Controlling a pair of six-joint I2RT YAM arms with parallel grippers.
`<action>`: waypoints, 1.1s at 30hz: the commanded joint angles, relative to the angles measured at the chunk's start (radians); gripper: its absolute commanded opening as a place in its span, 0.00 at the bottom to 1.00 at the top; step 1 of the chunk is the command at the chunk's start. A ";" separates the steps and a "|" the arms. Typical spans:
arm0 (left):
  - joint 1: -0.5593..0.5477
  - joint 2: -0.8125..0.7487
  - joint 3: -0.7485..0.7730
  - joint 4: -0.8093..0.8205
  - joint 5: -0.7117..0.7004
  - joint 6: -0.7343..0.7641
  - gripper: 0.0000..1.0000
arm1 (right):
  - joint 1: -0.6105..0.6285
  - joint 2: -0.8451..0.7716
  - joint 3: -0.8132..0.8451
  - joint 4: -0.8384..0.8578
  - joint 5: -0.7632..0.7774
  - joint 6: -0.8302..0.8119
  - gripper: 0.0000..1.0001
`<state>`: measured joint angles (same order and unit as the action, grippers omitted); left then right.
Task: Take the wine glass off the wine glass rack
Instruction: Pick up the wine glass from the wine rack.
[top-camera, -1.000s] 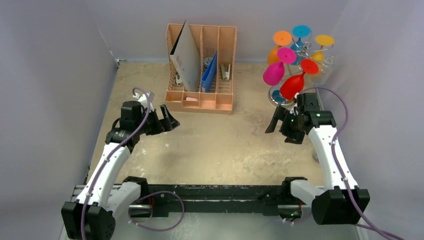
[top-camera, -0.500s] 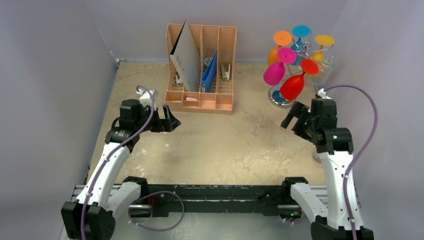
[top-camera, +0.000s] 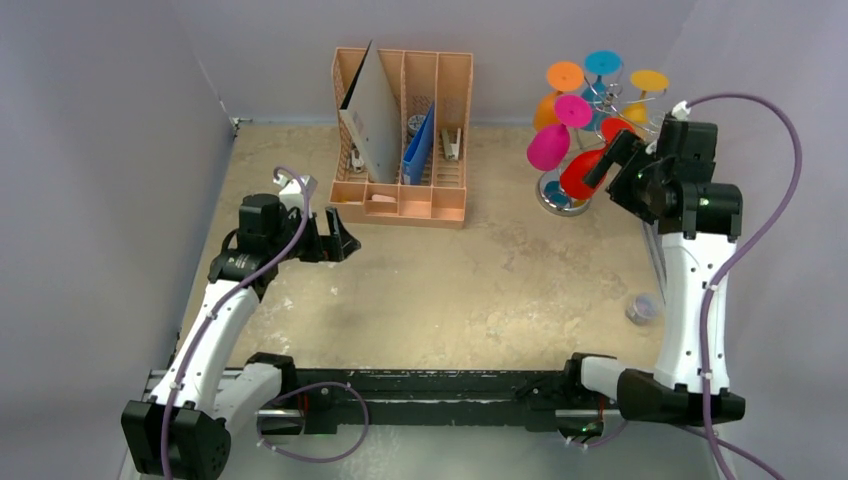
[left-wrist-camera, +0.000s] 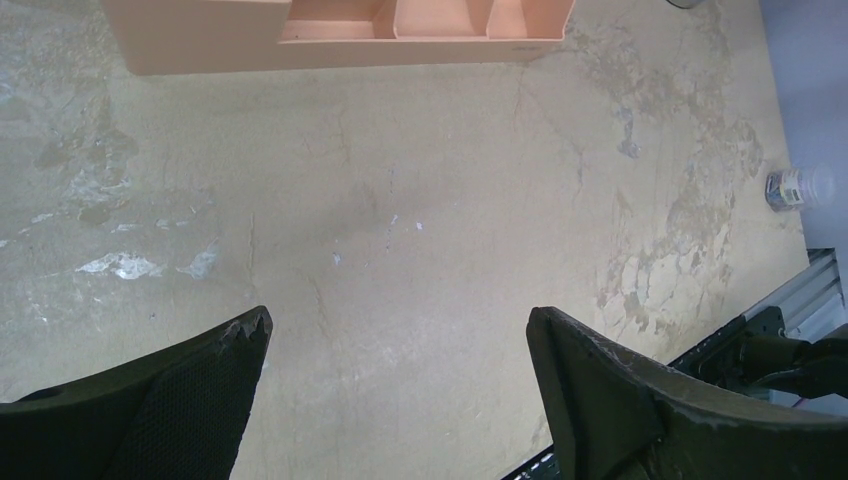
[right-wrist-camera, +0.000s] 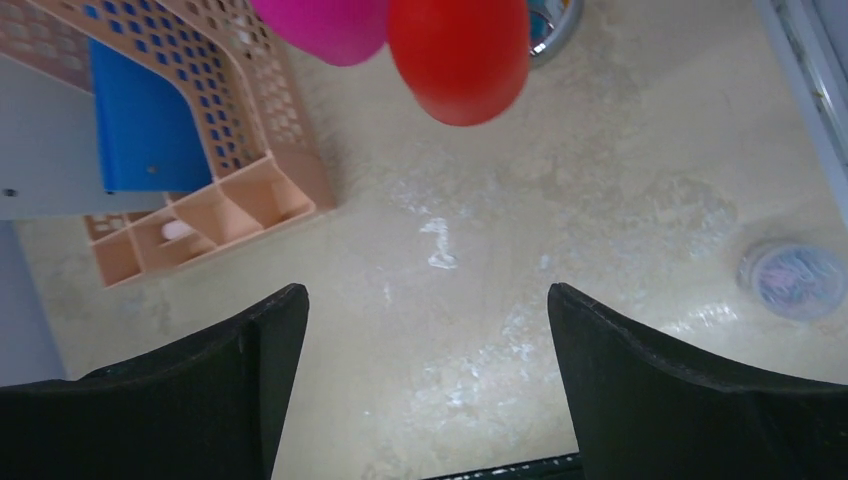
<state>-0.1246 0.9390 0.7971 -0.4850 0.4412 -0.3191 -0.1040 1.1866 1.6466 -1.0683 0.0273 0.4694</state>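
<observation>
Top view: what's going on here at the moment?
The right gripper, open, is up near the silver wire wine glass rack, pointed at the red wine glass hanging bowl-down from it, not yet around it. The left gripper hangs open over the tan table, near the peach slotted organiser.

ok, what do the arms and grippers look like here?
Matched pair: left arm and right arm have white shells, black joints and bases, and a purple cable looped along each. The left gripper and right gripper are black, with two wedge-shaped, chipped-edged fingers.
</observation>
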 joint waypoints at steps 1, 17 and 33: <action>0.002 0.001 0.052 -0.009 0.010 0.023 0.98 | -0.018 0.024 0.151 -0.035 -0.104 0.045 0.91; 0.002 -0.035 0.047 -0.008 0.000 0.028 0.98 | -0.287 0.117 0.111 0.128 -0.577 0.199 0.78; 0.002 -0.082 0.025 0.052 0.070 0.043 0.93 | -0.322 0.121 0.015 0.314 -0.467 0.313 0.68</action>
<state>-0.1246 0.8658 0.8062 -0.4713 0.5060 -0.2947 -0.4084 1.3041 1.6764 -0.8345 -0.4805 0.7345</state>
